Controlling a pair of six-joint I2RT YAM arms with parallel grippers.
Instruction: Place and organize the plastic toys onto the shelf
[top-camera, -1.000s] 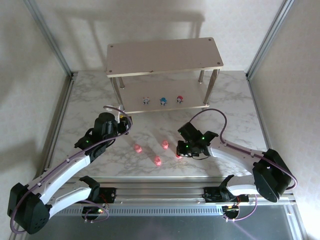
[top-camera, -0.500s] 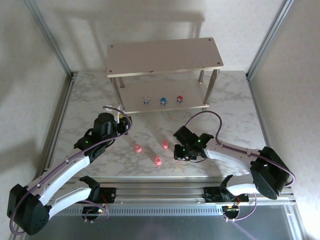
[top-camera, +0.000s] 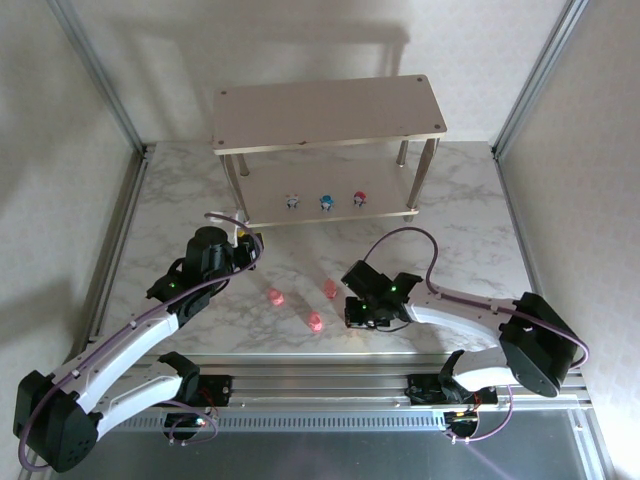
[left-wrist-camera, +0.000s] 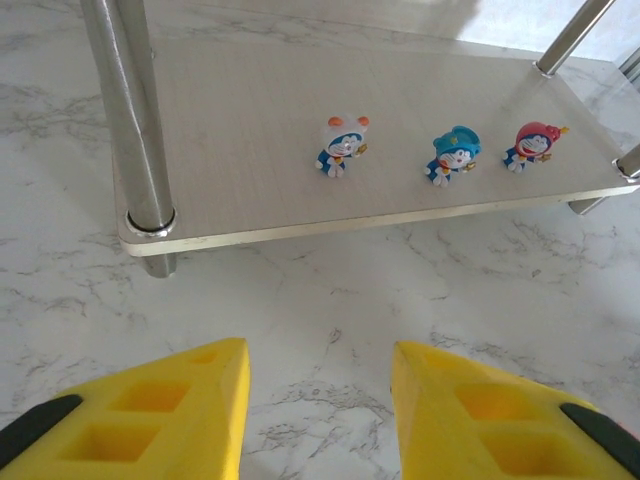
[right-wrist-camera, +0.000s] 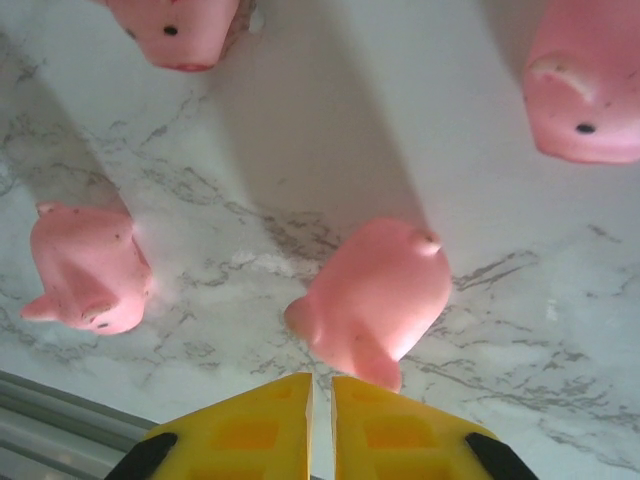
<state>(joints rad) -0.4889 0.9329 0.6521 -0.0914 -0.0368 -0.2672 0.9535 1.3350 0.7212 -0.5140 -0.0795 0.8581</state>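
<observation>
Three toys stood in a row on the low board of the shelf (left-wrist-camera: 250, 130): a whitish-blue toy (left-wrist-camera: 343, 146), a blue toy (left-wrist-camera: 455, 155) and a red toy (left-wrist-camera: 533, 146). That part looked done. The top board (top-camera: 330, 110) had no toys on it. Four pink toys (right-wrist-camera: 85, 275) lay on the table (top-camera: 470, 230), not yet put away. The right claw (right-wrist-camera: 322, 385) had its fingers together, just beside the middle pink toy (right-wrist-camera: 375, 300). The left claw (left-wrist-camera: 320, 400) was apart and held nothing.

Your marble table (top-camera: 470, 220) carries the shelf (top-camera: 330, 112) at its far edge, three toys (top-camera: 326, 201) on its lower board (top-camera: 270, 195), and pink toys (top-camera: 276, 297) near the front edge.
</observation>
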